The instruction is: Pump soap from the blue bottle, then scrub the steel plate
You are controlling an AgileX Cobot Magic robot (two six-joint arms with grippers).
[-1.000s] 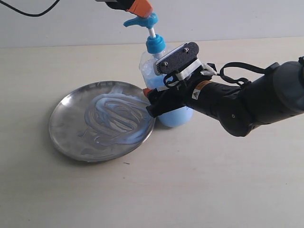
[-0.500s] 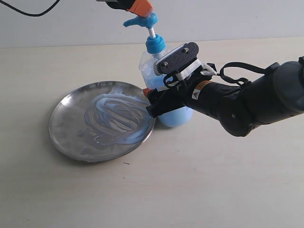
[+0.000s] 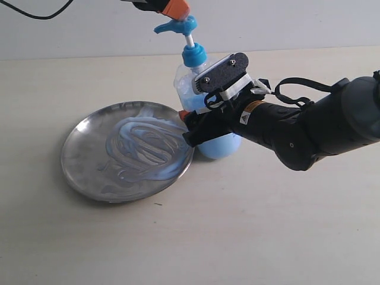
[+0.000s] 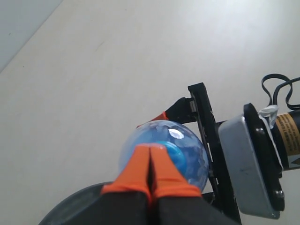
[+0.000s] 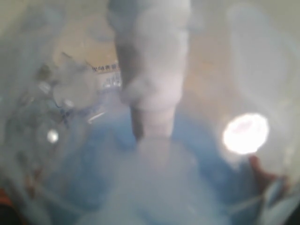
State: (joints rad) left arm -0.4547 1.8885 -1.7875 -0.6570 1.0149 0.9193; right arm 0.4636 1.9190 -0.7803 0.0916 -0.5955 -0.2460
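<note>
We see the blue bottle as clear plastic over pale blue, with a bright blue pump head and collar at its twelve o'clock. At its nine o'clock the steel plate is shiny silver, swirled with light-blue soap. The table is plain beige, the left gripper has orange fingers on black, and the right arm is dark grey-black.

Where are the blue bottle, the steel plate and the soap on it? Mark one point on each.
blue bottle (image 3: 194,55): exterior view, on its blue collar.
steel plate (image 3: 80,159): exterior view, bare metal near the rim.
soap (image 3: 145,148): exterior view, on the smear's middle.
</note>
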